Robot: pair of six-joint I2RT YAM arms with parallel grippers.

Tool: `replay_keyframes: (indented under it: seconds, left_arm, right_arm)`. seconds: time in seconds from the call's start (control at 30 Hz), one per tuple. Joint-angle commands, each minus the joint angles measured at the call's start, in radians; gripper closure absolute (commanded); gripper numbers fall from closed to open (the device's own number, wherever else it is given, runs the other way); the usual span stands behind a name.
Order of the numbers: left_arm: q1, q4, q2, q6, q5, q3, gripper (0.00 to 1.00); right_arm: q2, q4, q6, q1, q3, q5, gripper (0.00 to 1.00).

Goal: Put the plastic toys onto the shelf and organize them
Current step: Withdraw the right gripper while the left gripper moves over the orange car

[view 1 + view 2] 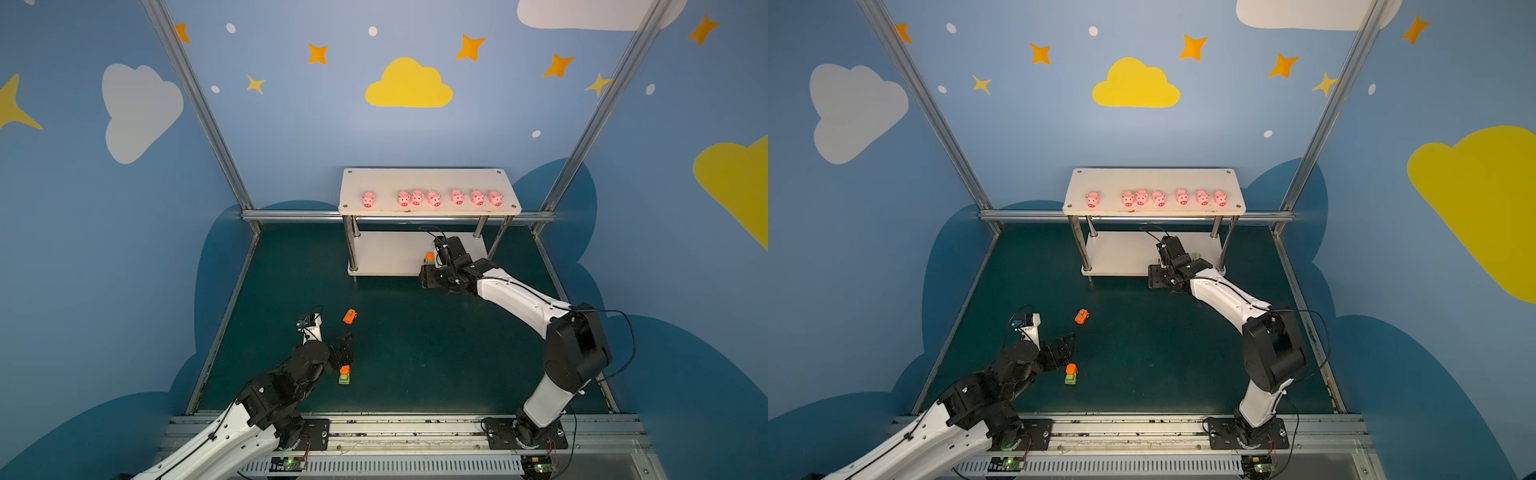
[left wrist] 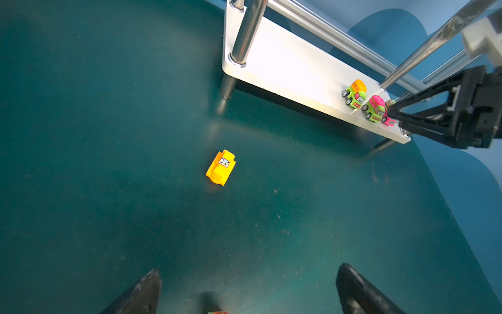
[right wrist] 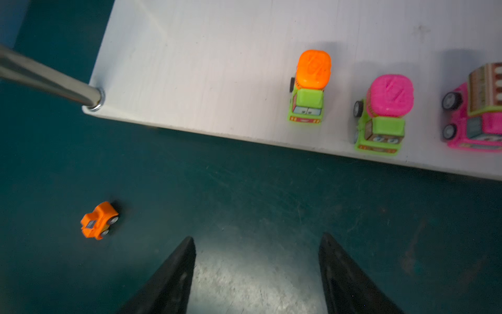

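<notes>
Right fingers (image 3: 168,280) stand apart, empty, at frame bottom just off the shelf (image 3: 190,68), toy vehicles (image 3: 309,89) rowed along its edge, apparently for order; left fingers (image 2: 361,293) gape wide toward the orange car (image 2: 220,167).

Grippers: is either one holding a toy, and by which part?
Neither. The left gripper and the right gripper are both open and empty.

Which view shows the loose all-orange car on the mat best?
The left wrist view: the orange car sits mid-frame, sharp, its eye sticker readable. The right wrist view shows it slightly larger, side-on, wheels visible; both top views show a tiny orange speck.
</notes>
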Motion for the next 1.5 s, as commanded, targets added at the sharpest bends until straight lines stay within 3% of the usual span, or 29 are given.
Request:
replay_keyframes:
  seconds: [0.0,0.03,0.07,0.33,0.53,0.7,0.87,1.3,1.47]
  left_arm:
    - [0.005,-0.021,0.0,0.016,0.026,0.002,0.0]
    - [0.007,-0.023,0.014,0.023,0.025,0.007,0.0]
    - [0.005,-0.023,0.036,0.031,0.02,0.013,0.0]
    - [0.061,0.096,0.319,0.124,-0.014,0.08,0.0]
    - [0.227,0.28,0.495,0.183,0.126,0.085,0.0]
    - [0.318,0.379,0.633,0.192,0.168,0.095,0.0]
    - [0.344,0.415,0.745,0.239,0.178,0.134,0.03]
    - [0.42,0.549,0.922,0.347,0.245,0.187,0.3]
    - [0.426,0.522,0.99,0.362,0.281,0.236,0.33]
  right_arm:
    - [-0.081,0.005,-0.003,0.061,-0.052,-0.045,0.25]
    - [-0.107,0.005,-0.005,0.081,-0.076,-0.061,0.18]
    - [-0.132,0.006,-0.006,0.102,-0.101,-0.083,0.17]
    - [-0.332,0.0,0.052,0.267,-0.315,-0.093,0.17]
    - [-0.545,0.078,0.166,0.297,-0.518,-0.131,0.16]
    - [-0.651,0.048,0.161,0.299,-0.57,-0.101,0.16]
    - [-0.687,0.062,0.156,0.293,-0.59,-0.123,0.16]
    - [-0.671,0.156,0.193,0.275,-0.68,-0.184,0.16]
    - [-0.7,0.153,0.204,0.261,-0.71,-0.179,0.16]
